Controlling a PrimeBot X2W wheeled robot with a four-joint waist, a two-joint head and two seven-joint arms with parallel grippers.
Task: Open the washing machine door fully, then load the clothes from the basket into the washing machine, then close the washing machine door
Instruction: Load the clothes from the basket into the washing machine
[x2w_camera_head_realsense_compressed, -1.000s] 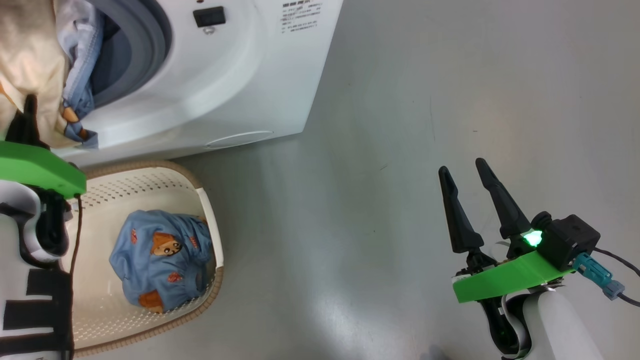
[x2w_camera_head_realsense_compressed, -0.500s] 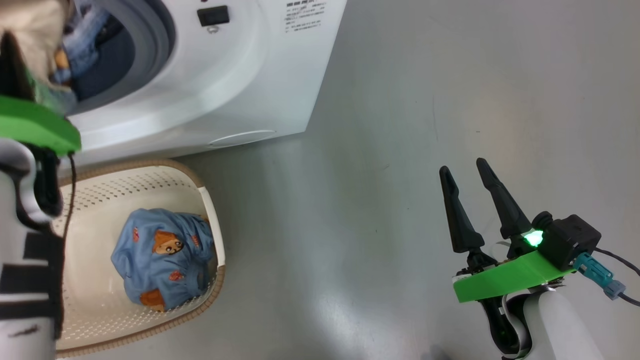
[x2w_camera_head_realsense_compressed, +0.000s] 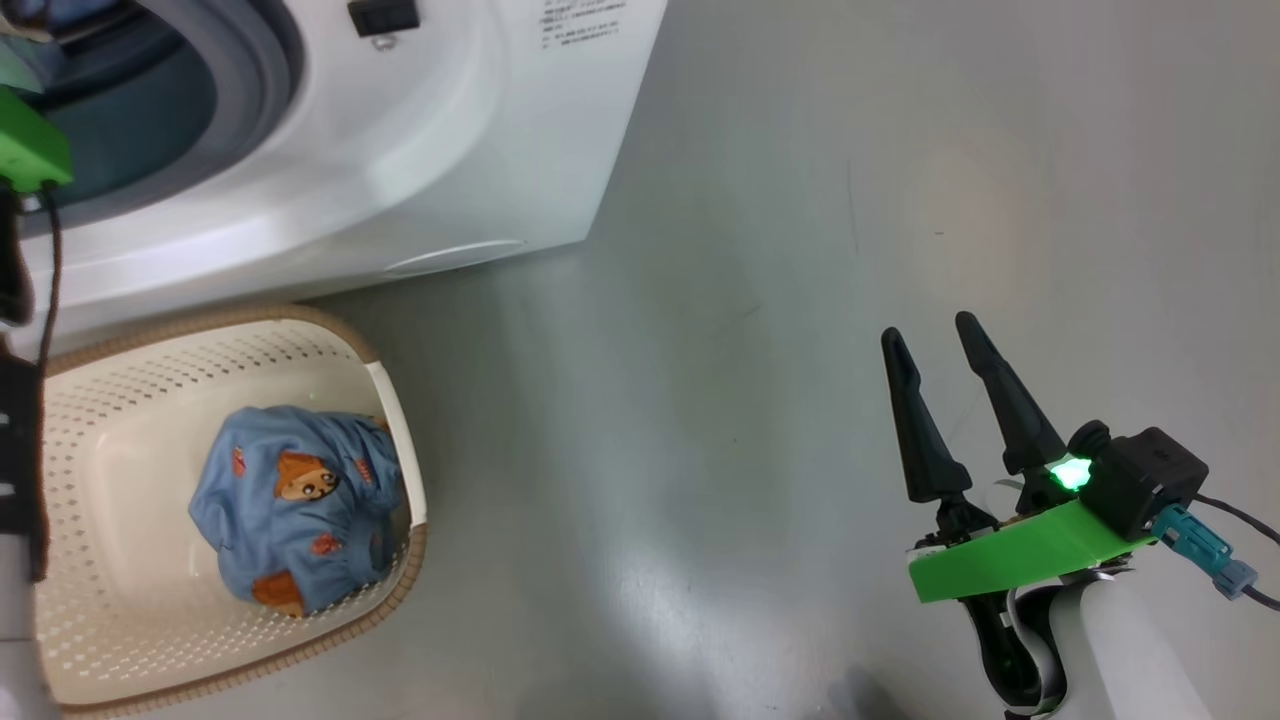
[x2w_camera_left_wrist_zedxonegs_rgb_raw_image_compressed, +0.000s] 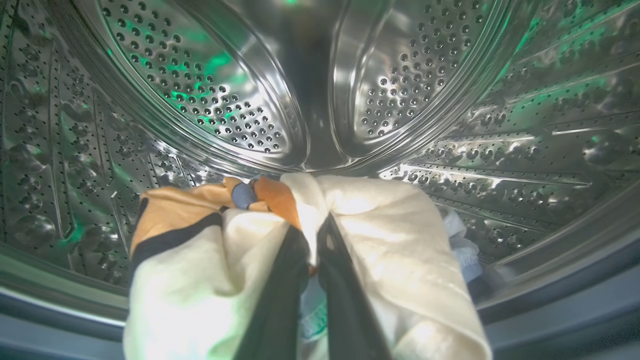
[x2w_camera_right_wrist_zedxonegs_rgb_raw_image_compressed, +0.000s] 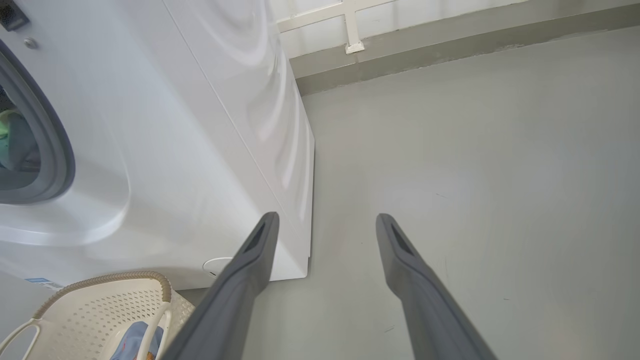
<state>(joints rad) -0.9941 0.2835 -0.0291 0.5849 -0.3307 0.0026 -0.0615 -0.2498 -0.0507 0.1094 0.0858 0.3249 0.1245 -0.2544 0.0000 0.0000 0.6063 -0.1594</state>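
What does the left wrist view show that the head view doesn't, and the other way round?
Left wrist view: the steel drum's perforated inside, with the left gripper shut on a cream garment within it. Head view: the basket holding a blue bear-print garment, and the right gripper open above the floor. Both: the washing machine, by its grey gasket.

You saw the drum (x2w_camera_left_wrist_zedxonegs_rgb_raw_image_compressed: 210, 95) as polished, mirror-bright perforated steel, and the cream garment (x2w_camera_left_wrist_zedxonegs_rgb_raw_image_compressed: 390, 235) as soft matt cloth. The washing machine (x2w_camera_head_realsense_compressed: 430, 150) casing looked smooth, glossy white. Your basket (x2w_camera_head_realsense_compressed: 100, 400) was matt perforated plastic with a woven-look rim; the blue bear-print garment (x2w_camera_head_realsense_compressed: 290, 500) was soft printed fabric. The floor (x2w_camera_head_realsense_compressed: 750, 300) was smooth, faintly sheened.
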